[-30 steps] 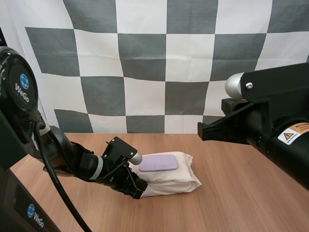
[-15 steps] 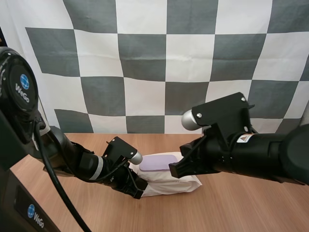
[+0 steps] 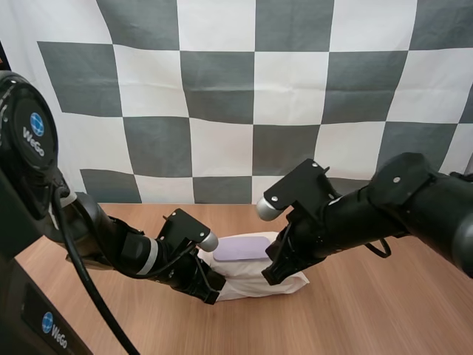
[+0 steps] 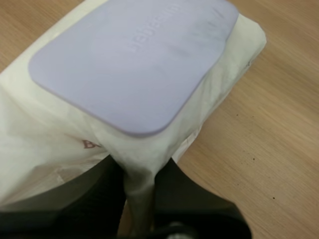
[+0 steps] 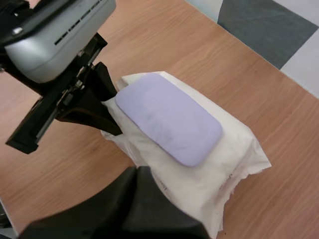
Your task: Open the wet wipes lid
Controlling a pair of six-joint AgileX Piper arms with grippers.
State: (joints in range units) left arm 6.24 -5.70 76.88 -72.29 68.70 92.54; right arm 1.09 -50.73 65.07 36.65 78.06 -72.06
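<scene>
A white pack of wet wipes (image 3: pixel 277 281) with a flat lilac lid (image 3: pixel 242 248) lies on the wooden table (image 3: pixel 369 310); the lid is closed. My left gripper (image 3: pixel 208 287) is shut on the pack's left end. The left wrist view has its fingertips (image 4: pixel 140 174) pinching a fold of the white wrapper (image 4: pixel 45 149) just below the lid (image 4: pixel 134 59). My right gripper (image 3: pixel 272 275) hangs over the pack's near right side, its fingers together. In the right wrist view that dark wedge (image 5: pixel 138 173) hovers by the pack (image 5: pixel 224 159), close to the lid (image 5: pixel 167 117), opposite the left gripper (image 5: pixel 97 107).
Bare wooden table (image 5: pixel 65 164) surrounds the pack on all sides. The two arms close in on the pack from left and right, with little room between them above it.
My right arm has swung down and leftward from the high right to the pack. The left gripper and the pack have stayed where they were.
</scene>
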